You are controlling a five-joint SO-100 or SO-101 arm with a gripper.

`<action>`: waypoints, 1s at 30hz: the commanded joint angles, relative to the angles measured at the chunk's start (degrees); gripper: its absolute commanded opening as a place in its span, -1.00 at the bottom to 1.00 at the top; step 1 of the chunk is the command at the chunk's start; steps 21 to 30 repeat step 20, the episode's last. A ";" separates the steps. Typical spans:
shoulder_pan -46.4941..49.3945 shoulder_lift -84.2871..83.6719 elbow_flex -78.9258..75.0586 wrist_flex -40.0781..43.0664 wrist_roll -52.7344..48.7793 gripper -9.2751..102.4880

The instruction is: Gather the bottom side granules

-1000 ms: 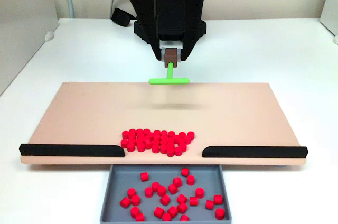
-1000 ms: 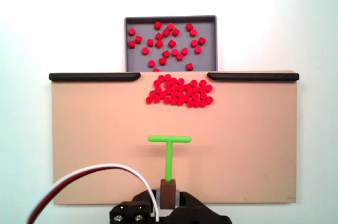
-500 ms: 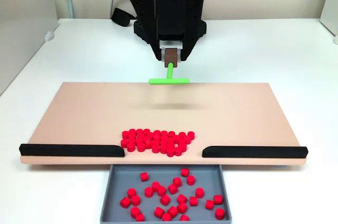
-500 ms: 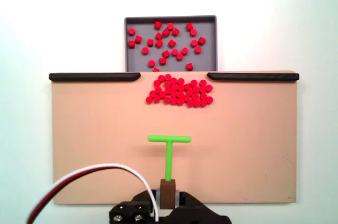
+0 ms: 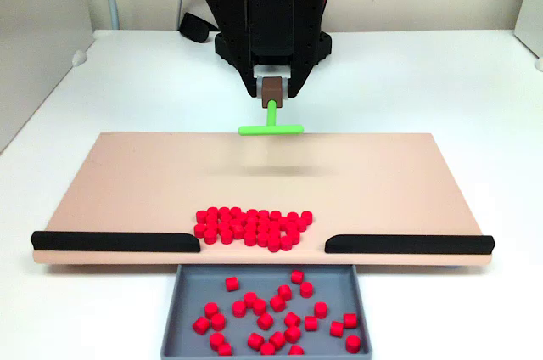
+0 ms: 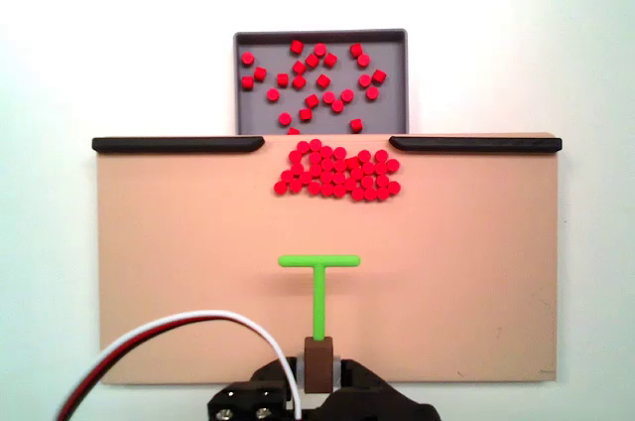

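Observation:
The granules are a dense patch of small red pellets on the tan board, right by the gap between two black rails. My gripper is shut on the brown block handle of a green T-shaped pusher. The pusher's crossbar hangs over the middle of the board, well apart from the pellets. Its shadow on the board suggests it is lifted a little.
A grey tray beyond the gap holds loosely scattered red pellets. Black rails line the board's edge on both sides of the gap. A white and red cable runs to the arm. White table surrounds the board.
The gripper and pusher have shifted very slightly sideways. The pellets have not moved.

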 commanded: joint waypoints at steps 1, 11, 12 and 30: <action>-0.09 2.55 -0.44 0.18 0.44 -0.83; -0.79 1.05 -0.62 0.18 0.35 -0.82; -0.88 1.14 -0.53 0.18 0.26 -0.82; -0.88 1.67 -0.44 0.18 -0.18 -0.82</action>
